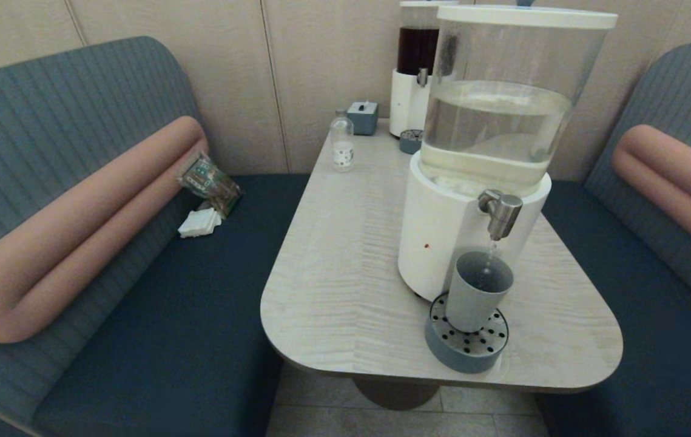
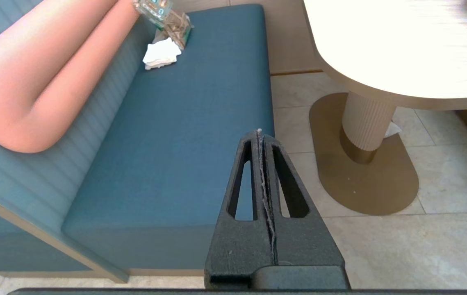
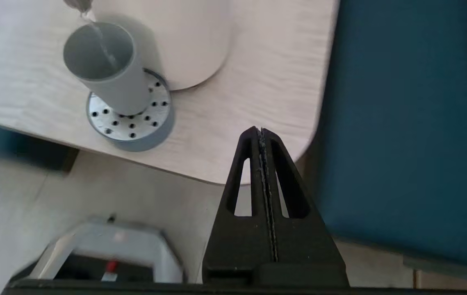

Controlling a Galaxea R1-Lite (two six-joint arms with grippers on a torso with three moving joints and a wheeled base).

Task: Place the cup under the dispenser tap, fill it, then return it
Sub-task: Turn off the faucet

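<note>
Filling is under way as you look: the cup (image 1: 478, 291) stands upright on the perforated drip tray (image 1: 466, 340) directly below the dispenser tap (image 1: 501, 212), and a thin stream falls into its mouth; neither arm appears in the head view, so you must read the grippers from the wrist cameras alone. Your right gripper (image 3: 261, 132) hangs off the table's (image 1: 345, 255) near right corner with its fingers pressed together on nothing; the cup (image 3: 106, 69) lies ahead of it and across toward the robot's left, well apart, long axis vertical, so I judge you would need to part the fingers and come in level at the tumbler's side. Your left gripper (image 2: 260, 133) sits parked low over the bench seat (image 2: 176, 135) and floor, also closed and empty, and plainly the farther of the two. The head and right wrist views look down into the cup, though the water level there is hard to judge; only the head view shows the whole tap and the tank.
</note>
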